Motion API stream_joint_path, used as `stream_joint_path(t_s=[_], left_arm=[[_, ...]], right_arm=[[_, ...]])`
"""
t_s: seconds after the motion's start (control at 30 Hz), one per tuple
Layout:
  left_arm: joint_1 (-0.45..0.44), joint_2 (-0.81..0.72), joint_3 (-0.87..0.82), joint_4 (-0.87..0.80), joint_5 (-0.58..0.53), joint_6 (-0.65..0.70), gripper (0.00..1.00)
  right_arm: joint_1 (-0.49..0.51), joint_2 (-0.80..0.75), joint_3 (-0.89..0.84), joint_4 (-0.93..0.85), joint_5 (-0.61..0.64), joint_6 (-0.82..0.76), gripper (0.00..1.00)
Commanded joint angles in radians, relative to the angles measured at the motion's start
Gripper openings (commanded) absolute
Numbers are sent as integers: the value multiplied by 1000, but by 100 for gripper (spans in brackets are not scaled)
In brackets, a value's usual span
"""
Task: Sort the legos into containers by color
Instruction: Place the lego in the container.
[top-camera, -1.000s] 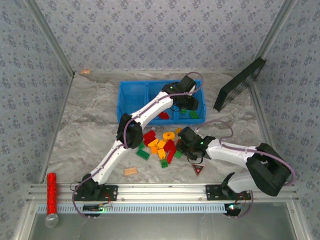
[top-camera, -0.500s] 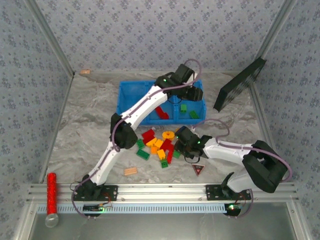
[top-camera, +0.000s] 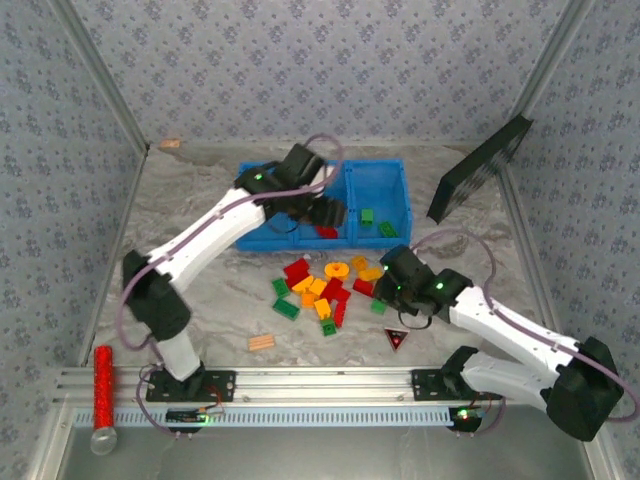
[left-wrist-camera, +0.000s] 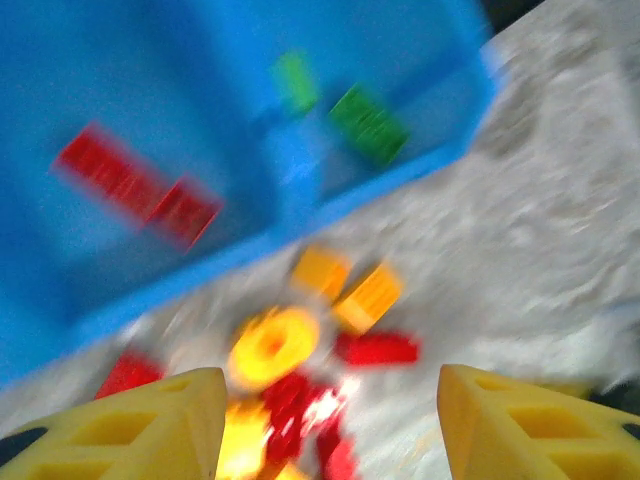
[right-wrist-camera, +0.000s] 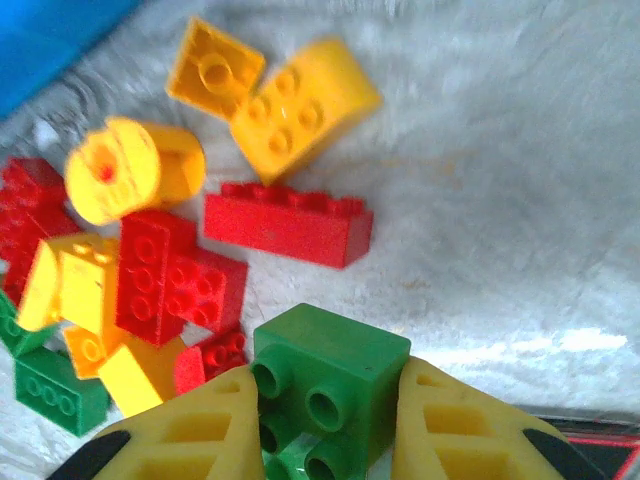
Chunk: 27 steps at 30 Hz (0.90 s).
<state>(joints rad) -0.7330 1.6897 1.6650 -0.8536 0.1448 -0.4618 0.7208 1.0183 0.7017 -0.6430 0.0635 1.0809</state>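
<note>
The legos (top-camera: 325, 290) lie in a loose red, yellow and green pile in front of the blue bin (top-camera: 262, 190). My right gripper (right-wrist-camera: 325, 420) is shut on a green brick (right-wrist-camera: 330, 385) at the pile's right edge, low over the table, with a long red brick (right-wrist-camera: 288, 224) just ahead. From above, that gripper (top-camera: 383, 300) sits right of the pile. My left gripper (left-wrist-camera: 330, 400) is open and empty, over the bin's front wall (top-camera: 330, 215). Its blurred view shows red bricks (left-wrist-camera: 135, 185) in one compartment, green bricks (left-wrist-camera: 368, 122) in the neighbouring one, and the yellow ring (left-wrist-camera: 272, 345) below.
A tan ridged wooden piece (top-camera: 261, 342) and a dark triangle with a red mark (top-camera: 397, 339) lie near the front. A black panel (top-camera: 480, 168) leans at the right wall. A red cylinder (top-camera: 103, 385) rests on the front rail at left.
My left arm swung left from the bin's right compartment, leaving a green brick there, and its jaws widened. My right gripper closed on the green brick and shifted a little right.
</note>
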Motion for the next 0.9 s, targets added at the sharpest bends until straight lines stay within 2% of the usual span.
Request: stream_joint_path(t_s=[0.0,0.1,0.23,0.37,0.6,0.87], left_arm=[[51,-168,-229,46,-48,-63,58],[57,-288,-428,72,-45,-96,63],[56,-376,-622,76,-40,-233,63],[52,-456,-797,159,-37,-391,62],[39,-505,-903,241,-27,-608,63],[-44,-494,-1013,380,-33,-911,67]], right_arm=[[-83,2,92,-121,-17,-170,22],[-167,49,174,-129,-43,-282,22],[-258,153,313,-116,-53,-422,22],[-317,280,476,-93,-37,-569,22],[-390,517,723,-66,-85,-719,22],[-417,753,871,-33,-114,-815,23]])
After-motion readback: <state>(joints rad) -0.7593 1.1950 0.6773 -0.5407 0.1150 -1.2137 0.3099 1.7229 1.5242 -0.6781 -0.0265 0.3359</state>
